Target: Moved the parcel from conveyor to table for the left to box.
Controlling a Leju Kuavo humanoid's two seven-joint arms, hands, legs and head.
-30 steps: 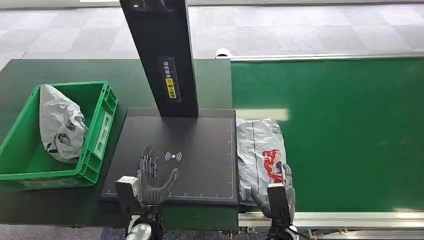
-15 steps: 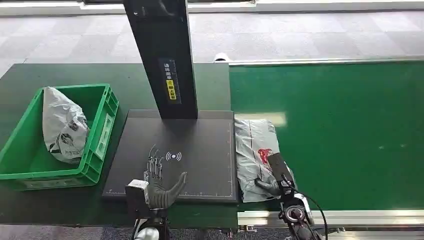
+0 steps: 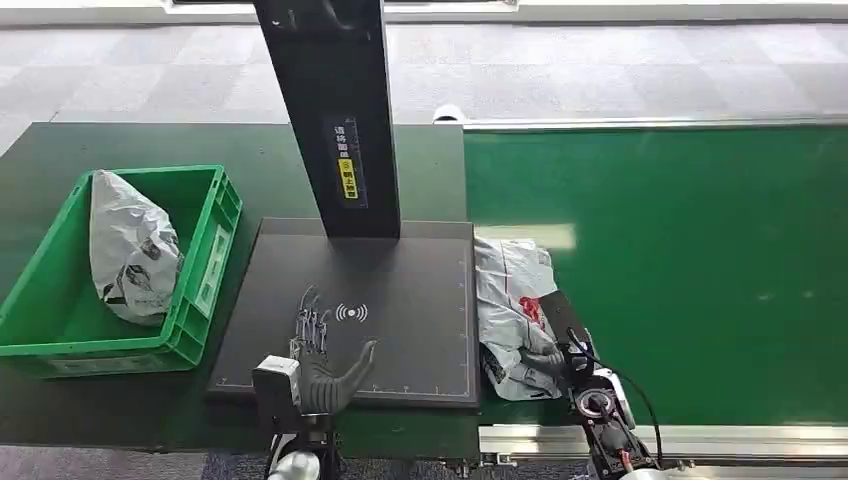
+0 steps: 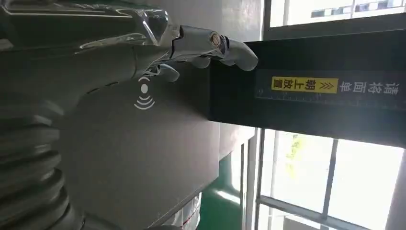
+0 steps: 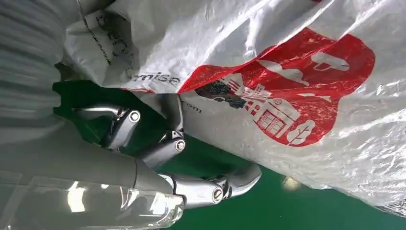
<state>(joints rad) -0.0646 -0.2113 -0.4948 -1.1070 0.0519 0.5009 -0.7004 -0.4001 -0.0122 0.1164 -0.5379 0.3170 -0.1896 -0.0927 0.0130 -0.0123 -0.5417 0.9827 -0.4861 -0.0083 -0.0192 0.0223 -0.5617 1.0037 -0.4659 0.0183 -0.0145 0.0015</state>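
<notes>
Since earlier, our right hand (image 3: 548,358) has bunched the parcel (image 3: 512,300), fingers clamped on its edge for lifting; left hand (image 3: 322,372) waits spread over the counter (image 3: 420,290).

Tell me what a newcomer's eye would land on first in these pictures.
Probably the crumpled grey parcel with its red print, lying at the left end of the bright green conveyor, with the right hand gripping its near edge. Next, the tall black post rising from the dark scanner pad, where the left hand hovers with fingers spread. Far left, a green crate holds another grey bag.
</notes>
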